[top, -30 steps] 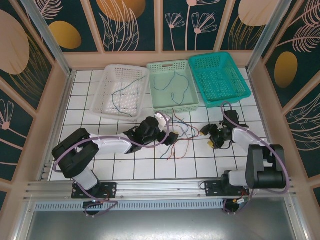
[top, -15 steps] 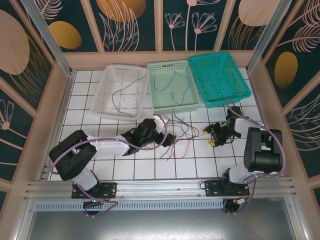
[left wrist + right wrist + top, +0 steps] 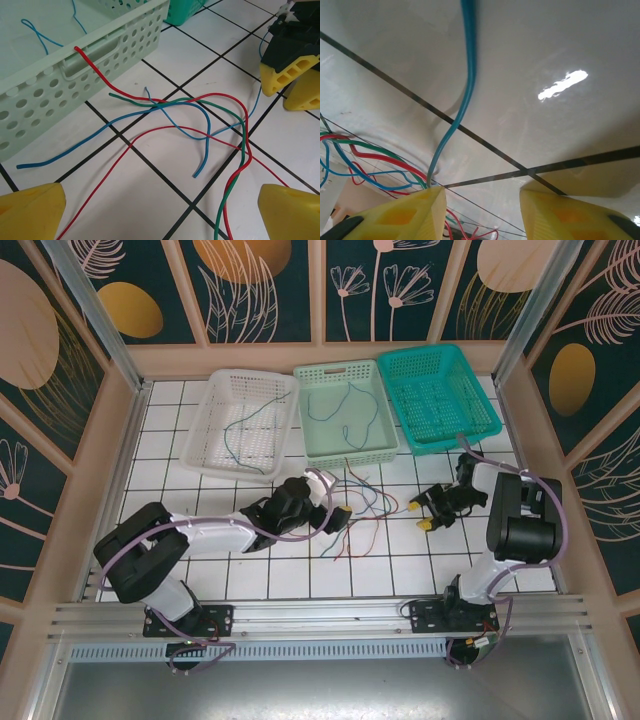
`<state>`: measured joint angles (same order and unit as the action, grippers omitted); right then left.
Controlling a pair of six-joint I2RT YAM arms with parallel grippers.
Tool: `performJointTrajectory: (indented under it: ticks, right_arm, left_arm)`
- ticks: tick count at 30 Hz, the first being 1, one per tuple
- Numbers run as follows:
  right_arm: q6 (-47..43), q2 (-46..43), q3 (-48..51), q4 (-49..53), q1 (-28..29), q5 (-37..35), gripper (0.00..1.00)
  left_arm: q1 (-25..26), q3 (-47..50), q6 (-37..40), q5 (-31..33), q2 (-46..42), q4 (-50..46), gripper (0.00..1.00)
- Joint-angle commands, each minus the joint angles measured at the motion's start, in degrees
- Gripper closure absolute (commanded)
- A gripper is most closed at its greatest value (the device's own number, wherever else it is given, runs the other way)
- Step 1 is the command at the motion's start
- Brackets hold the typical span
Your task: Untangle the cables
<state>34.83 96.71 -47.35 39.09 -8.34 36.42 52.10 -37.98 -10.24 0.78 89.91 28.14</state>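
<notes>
The tiled table point(image 3: 400, 565) lies bare near the arms. Between the left gripper point(image 3: 335, 513) and the right gripper point(image 3: 421, 515), the cables point(image 3: 360, 508) sprawl. The white basket point(image 3: 197, 440), pale green basket point(image 3: 350, 455) and teal basket point(image 3: 455, 440) bar the far side, the middle one seemingly touching a red end.

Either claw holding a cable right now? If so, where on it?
Neither. Left claw open above the loose cables. Right claw jaws apart; a blue cable meets one fingertip, not pinched.

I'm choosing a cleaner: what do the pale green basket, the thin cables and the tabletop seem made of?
Basket: likely moulded plastic, matte; regular holes and handle slot. Cables: smooth plastic-looking sheath, limp curves; core hidden. Tabletop: glossy white tile or laminate; it shows glare.
</notes>
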Motion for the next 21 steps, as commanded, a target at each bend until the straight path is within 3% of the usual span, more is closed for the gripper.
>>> performJointTrajectory:
  ticks: [1, 13, 21]
  right_arm:
    - [-2.7, 2.6, -1.7, -12.1, -1.9, -8.8, 0.56]
    - [6.0, -7.7, 3.1, -17.6, -2.2, -4.3, 0.52]
    - [5.5, 0.5, -0.4, -14.4, -2.0, -2.8, 0.51]
  left_arm:
    - [0.2, 0.7, 0.9, 1.0, -1.7, 1.5, 0.01]
    - [0.2, 0.6, 0.5, 0.2, -1.5, 1.8, 0.01]
    - [0.1, 0.8, 0.6, 0.2, -1.2, 1.5, 0.01]
